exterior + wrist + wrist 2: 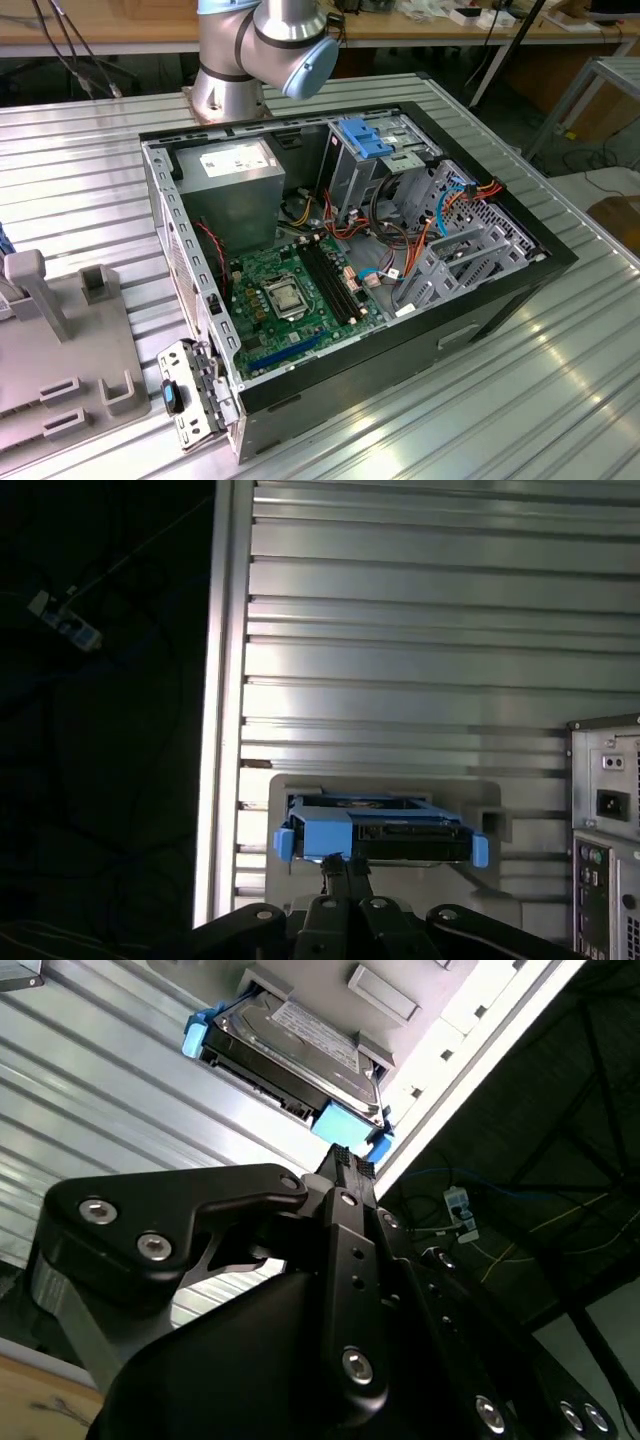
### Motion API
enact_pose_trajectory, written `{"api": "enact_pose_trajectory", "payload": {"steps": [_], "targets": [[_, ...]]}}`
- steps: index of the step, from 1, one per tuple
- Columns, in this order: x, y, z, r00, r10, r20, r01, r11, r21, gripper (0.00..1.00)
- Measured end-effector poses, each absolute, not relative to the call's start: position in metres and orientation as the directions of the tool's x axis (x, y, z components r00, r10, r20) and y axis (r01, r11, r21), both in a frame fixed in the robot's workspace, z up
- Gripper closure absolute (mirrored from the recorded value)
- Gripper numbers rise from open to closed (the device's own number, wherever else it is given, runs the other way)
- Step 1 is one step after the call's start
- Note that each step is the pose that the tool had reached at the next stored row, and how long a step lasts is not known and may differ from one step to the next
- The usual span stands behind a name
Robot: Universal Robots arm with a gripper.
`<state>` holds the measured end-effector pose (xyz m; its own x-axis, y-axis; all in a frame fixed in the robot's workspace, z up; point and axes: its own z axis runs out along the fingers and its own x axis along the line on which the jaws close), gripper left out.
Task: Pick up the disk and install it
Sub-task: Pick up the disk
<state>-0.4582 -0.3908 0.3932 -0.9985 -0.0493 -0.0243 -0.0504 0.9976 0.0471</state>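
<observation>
The disk (400, 838), a dark flat drive with bright blue side rails, stands in a pale grey holder (385, 788) on the ribbed metal table. In the second wrist view the disk (300, 1050) shows its labelled top face and a blue rail end. My gripper (346, 863) has its two black fingers pressed together, tips above the near blue rail. From the second wrist view the gripper (345, 1158) is above that rail's edge the same way. The tips do not pinch the rail. The disk stands on edge in the holder.
The open computer case (500, 300) lies on its side, with a metal drive cage (470, 250) and a blue latch bracket (365, 135) inside. Its rear panel (605, 810) stands near the holder. The table edge (225, 730) runs close beside the holder. A grey fixture (60, 350) sits at the exterior view's left.
</observation>
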Motion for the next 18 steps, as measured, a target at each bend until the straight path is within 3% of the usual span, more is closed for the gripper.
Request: {"api": "enact_pose_trajectory", "payload": {"steps": [18], "targets": [[-0.4581, -0.3908, 0.3932, -0.899, -0.437, -0.024, -0.437, 0.898, 0.047, 0.89]]}}
